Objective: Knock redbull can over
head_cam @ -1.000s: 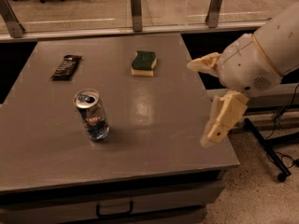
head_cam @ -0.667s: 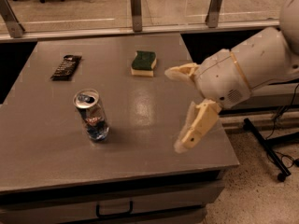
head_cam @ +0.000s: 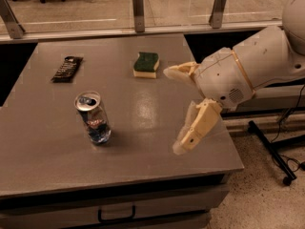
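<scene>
The redbull can (head_cam: pixel 93 117) stands upright on the grey table (head_cam: pixel 43 151), left of the middle. It is silver and blue with a small red logo and an open silver top. My gripper (head_cam: pixel 174 109) hangs over the right part of the table, well to the right of the can and apart from it. Its two cream fingers are spread wide, one finger (head_cam: pixel 180 71) pointing left toward the sponge and the other finger (head_cam: pixel 196 128) angled down toward the front. Nothing is between them.
A green and yellow sponge (head_cam: pixel 146 64) lies at the back middle of the table. A flat dark snack wrapper (head_cam: pixel 66 68) lies at the back left. The table's right edge (head_cam: pixel 224 128) drops to the floor, where a black stand foot (head_cam: pixel 274 151) sits.
My gripper and arm have moved left over the table, closer to the can. The can, the sponge and the wrapper have not moved.
</scene>
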{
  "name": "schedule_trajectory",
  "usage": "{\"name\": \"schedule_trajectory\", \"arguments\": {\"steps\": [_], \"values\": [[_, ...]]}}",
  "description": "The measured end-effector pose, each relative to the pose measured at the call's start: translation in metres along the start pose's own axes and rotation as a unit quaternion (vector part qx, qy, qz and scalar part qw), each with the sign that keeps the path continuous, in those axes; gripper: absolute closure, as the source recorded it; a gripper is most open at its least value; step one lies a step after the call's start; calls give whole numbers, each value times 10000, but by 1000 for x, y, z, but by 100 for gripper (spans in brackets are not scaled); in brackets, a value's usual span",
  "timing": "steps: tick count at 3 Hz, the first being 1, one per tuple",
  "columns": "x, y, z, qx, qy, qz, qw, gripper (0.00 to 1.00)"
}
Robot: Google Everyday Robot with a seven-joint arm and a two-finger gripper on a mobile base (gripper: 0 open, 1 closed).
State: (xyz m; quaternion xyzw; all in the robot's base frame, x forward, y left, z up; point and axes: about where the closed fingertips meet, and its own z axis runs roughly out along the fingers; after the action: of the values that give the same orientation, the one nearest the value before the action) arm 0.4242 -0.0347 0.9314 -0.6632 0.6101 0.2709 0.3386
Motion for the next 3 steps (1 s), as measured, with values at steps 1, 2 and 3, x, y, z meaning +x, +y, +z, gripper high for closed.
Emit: {"name": "schedule_trajectory", "arguments": {"steps": [1,2,3], "values": [[-5,-4,23,102,-357,94,9993,0],[-23,-16,70,77,-1002,75,9949,0],[-46,-25,112,-132,-1487,-89,9888,0]]}}
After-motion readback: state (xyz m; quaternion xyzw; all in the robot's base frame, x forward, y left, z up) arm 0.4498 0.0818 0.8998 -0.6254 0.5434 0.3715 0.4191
